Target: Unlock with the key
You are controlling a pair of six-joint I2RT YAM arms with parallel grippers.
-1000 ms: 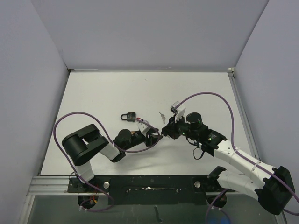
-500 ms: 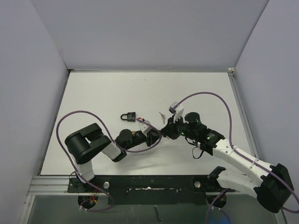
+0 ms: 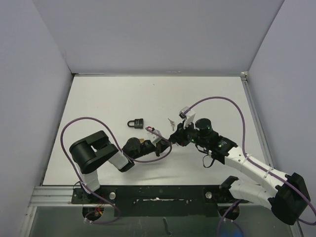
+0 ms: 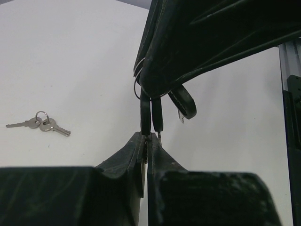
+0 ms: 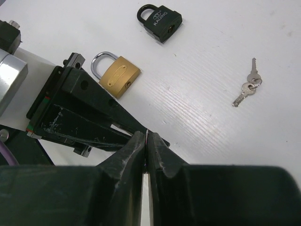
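The key hangs between the two arms, near the gold lock on the bench. The left end effector and the right end effector are both clenched on it. If both pull, the key could bend or drop.

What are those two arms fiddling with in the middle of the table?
The two arms meet tip to tip, low over the table. Between them is a small bunch of black-headed keys, and both the left gripper and the right gripper are pinched shut on it, as if handing it over or re-gripping. No key is in a lock yet: a brass padlock and a black padlock lie shut nearby, beside loose silver keys.
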